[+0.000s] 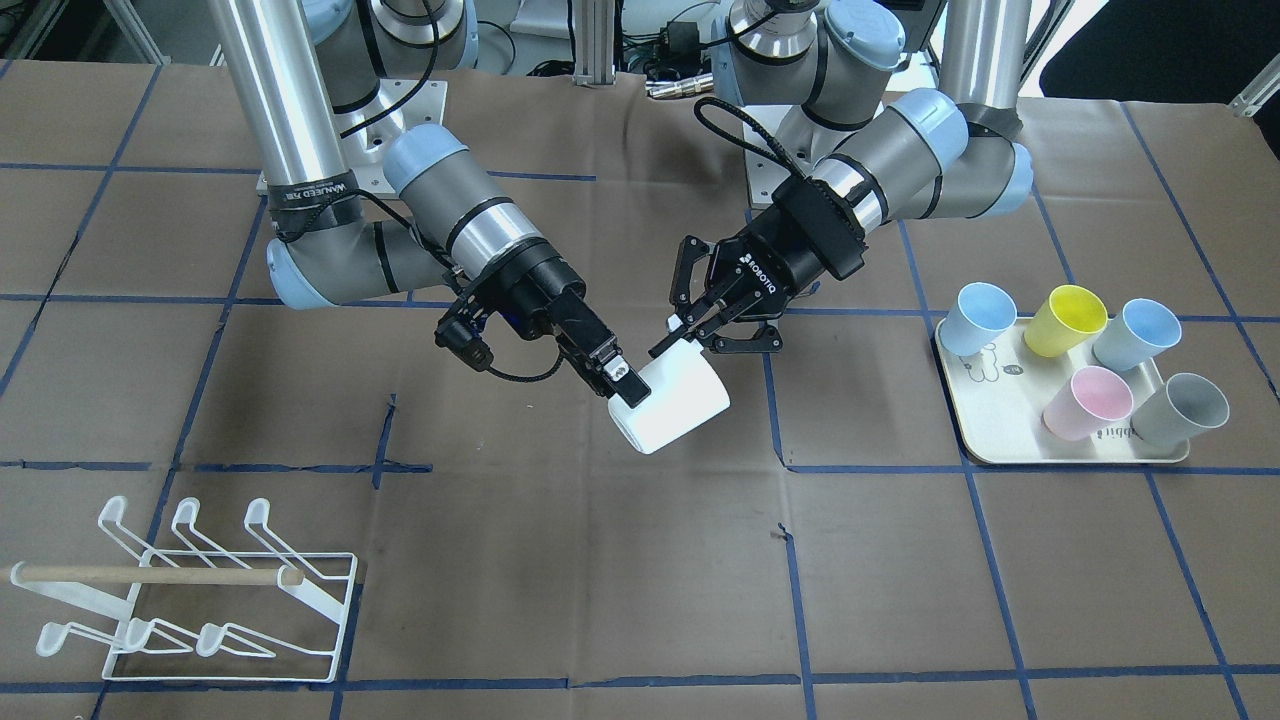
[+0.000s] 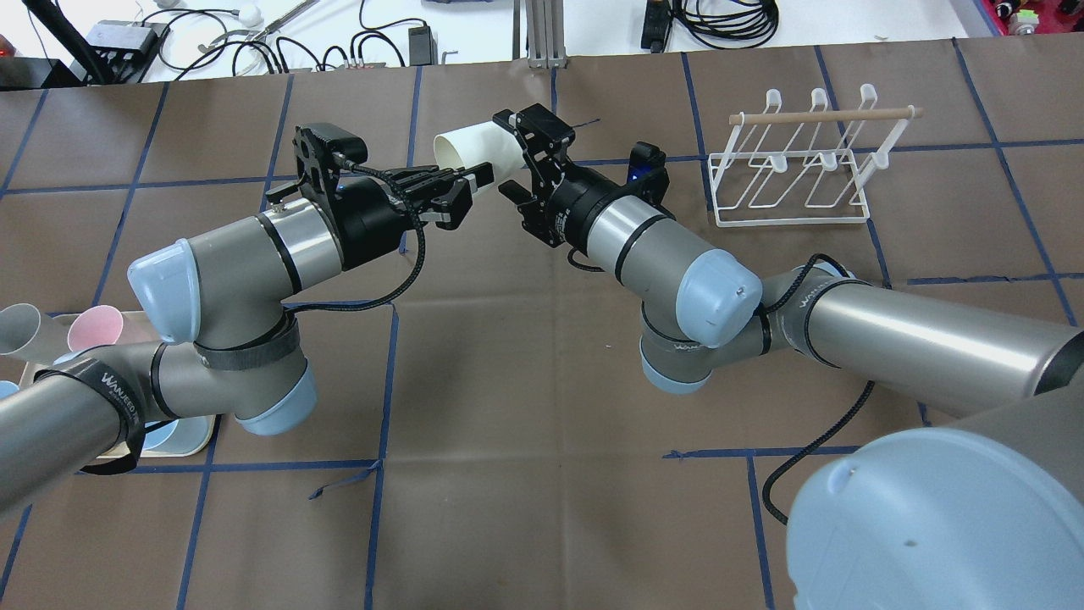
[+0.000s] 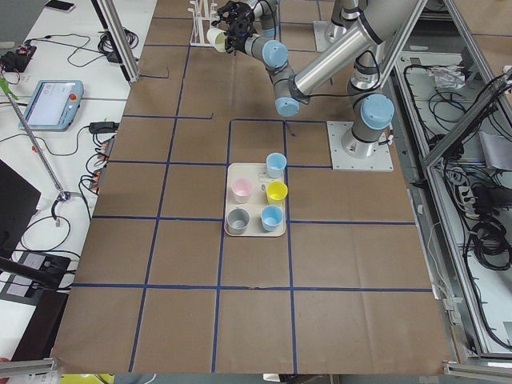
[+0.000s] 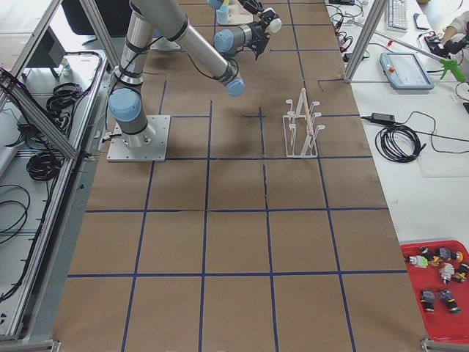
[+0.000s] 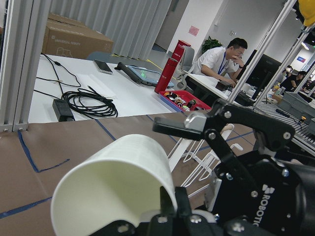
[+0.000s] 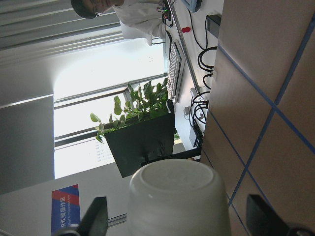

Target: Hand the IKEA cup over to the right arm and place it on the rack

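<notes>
The white IKEA cup hangs in mid-air over the table's middle, tilted on its side between both grippers. My left gripper, on the arm with the braided cable, is shut on the cup's rim; it also shows in the overhead view. My right gripper is open, its fingers astride the cup's base end with gaps on both sides, as the right wrist view shows around the cup. The white wire rack with its wooden dowel stands apart near the table's far edge on my right side.
A cream tray on my left side holds several coloured cups: blue, yellow, pink, grey. Brown paper with blue tape lines covers the table. Cables and gear lie beyond the far edge.
</notes>
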Robot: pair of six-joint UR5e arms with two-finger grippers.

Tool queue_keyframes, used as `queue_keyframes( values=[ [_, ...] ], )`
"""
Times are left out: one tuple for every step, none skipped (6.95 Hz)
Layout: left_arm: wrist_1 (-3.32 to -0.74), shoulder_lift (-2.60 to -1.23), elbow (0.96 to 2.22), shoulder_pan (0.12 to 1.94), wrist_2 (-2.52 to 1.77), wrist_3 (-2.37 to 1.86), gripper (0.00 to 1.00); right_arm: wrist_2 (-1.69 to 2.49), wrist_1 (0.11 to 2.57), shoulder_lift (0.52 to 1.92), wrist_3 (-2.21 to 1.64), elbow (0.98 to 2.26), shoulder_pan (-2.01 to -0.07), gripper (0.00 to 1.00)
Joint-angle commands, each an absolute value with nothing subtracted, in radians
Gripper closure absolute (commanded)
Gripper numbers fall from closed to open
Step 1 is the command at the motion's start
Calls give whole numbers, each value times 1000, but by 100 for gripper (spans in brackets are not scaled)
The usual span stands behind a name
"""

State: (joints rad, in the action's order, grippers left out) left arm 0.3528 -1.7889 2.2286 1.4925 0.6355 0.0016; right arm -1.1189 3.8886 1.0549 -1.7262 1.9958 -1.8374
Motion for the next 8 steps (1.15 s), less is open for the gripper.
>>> queue_keyframes(
  values=[
    [353,-1784,2227,1493,637,-14,100,-1124,3887,1043,-1759,1985,-1844,1],
    [353,-1783,2227,1493,637,-17,100,-1123,3887,1036,-1759,1971,-1851,1],
    [353,-1782,2227,1493,637,-17,100,-1124,3886,1026,-1758,1962,-1867,1],
    [353,-1782,2229,1493,637,-17,100,-1124,3884,1017,-1758,1954,-1868,1],
    [353,-1781,2227,1494,637,-28,100,-1124,3883,1017,-1758,1953,-1871,1],
    [353,-1781,2227,1494,637,-31,100,-1124,3876,1017,-1758,1953,-1871,1],
    [353,-1781,2227,1494,637,-31,100,-1124,3876,1017,-1759,1948,-1870,8],
    [353,-1782,2227,1494,637,-32,100,-1117,3876,1019,-1756,1936,-1871,21]
  ],
)
